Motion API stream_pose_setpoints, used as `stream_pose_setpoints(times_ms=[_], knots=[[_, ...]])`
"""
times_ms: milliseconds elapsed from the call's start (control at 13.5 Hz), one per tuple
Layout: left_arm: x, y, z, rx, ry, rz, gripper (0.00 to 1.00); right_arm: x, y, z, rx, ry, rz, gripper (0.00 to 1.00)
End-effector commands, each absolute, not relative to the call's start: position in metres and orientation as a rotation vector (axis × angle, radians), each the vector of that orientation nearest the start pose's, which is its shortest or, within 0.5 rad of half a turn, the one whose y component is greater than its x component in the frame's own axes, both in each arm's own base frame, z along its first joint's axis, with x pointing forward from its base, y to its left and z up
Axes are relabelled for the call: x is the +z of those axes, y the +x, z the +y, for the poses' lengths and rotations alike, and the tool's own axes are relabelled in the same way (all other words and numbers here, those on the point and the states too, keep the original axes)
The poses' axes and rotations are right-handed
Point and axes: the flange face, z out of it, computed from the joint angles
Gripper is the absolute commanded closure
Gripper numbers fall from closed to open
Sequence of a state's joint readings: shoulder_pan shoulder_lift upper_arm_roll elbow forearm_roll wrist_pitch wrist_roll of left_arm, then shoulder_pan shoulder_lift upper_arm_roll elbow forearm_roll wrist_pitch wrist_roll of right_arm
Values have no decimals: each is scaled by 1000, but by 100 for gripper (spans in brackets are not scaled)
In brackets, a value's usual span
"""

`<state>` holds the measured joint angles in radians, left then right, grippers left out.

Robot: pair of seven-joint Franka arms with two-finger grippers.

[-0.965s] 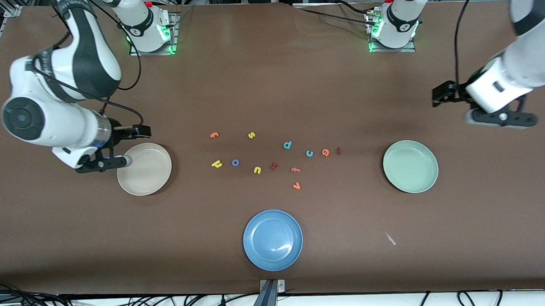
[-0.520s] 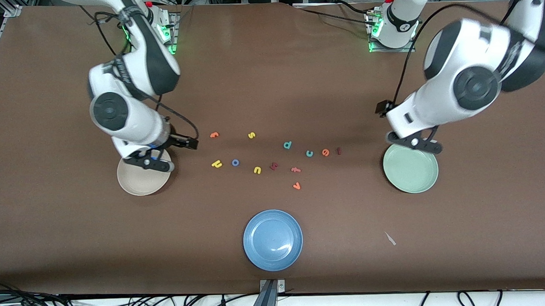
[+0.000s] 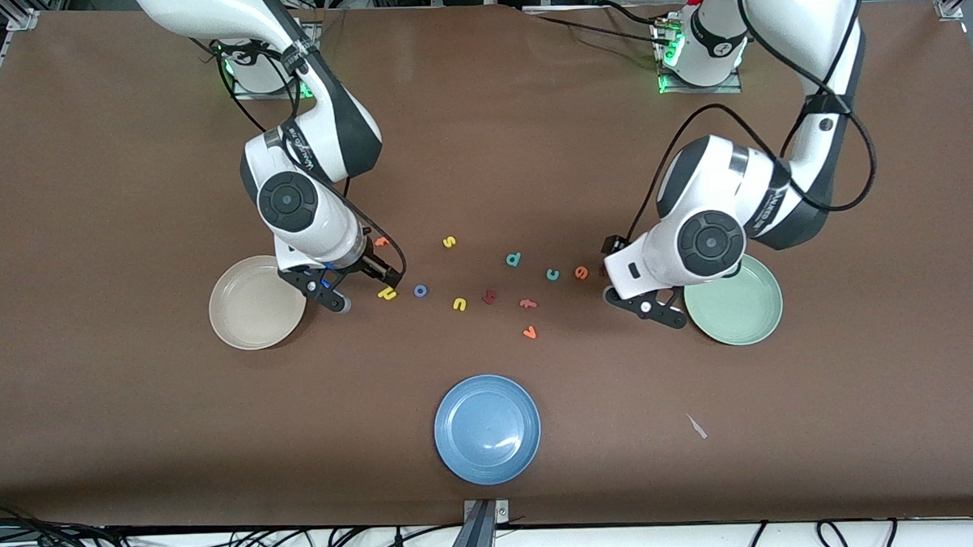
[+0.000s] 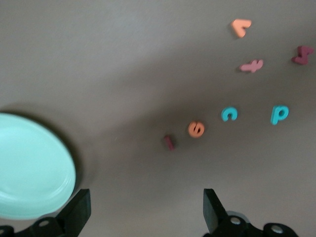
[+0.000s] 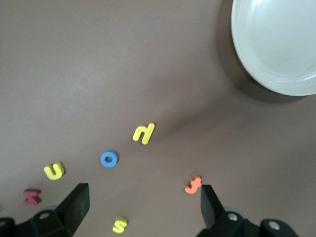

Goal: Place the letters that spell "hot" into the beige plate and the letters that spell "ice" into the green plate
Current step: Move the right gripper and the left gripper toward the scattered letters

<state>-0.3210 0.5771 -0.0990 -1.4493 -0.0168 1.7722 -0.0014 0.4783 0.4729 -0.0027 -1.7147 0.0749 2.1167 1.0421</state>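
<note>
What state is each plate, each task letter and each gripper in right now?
beige plate: empty.
green plate: empty, partly under the left arm.
blue plate: empty.
yellow h: on the table.
blue o: on the table.
orange t: on the table.
teal c: on the table.
orange e: on the table.
dark red i: on the table.
right gripper: open, holding nothing.
left gripper: open, holding nothing.

Both arms reach down from the top of the frame, elbows bent. The right tool (image 3: 356, 288), left of centre, and the left tool (image 3: 635, 301), right of centre, are spread wide, empty.
</note>
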Motion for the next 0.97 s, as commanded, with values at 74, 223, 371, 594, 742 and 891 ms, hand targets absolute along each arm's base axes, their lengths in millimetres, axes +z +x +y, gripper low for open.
stream_pose_setpoints(times_ms=[74, 223, 371, 594, 742, 891], knots=[[316, 622, -310, 367, -3100, 679, 0, 284, 591, 301, 140, -2959, 1022, 0], [295, 624, -328, 296, -3136, 508, 0, 262, 597, 314, 40, -2796, 1319, 0], [268, 615, -358, 266, -3155, 405, 0, 253, 590, 333, 19, -2757, 1340, 0], [249, 615, -374, 165, -3200, 338, 26, 231, 594, 330, 8, -2735, 1373, 0], [233, 604, -388, 212, -3203, 274, 45, 224, 594, 331, 5, -2726, 1391, 0], [215, 589, -397, 271, -3189, 212, 50, 212, 593, 328, 18, -2737, 1401, 0]])
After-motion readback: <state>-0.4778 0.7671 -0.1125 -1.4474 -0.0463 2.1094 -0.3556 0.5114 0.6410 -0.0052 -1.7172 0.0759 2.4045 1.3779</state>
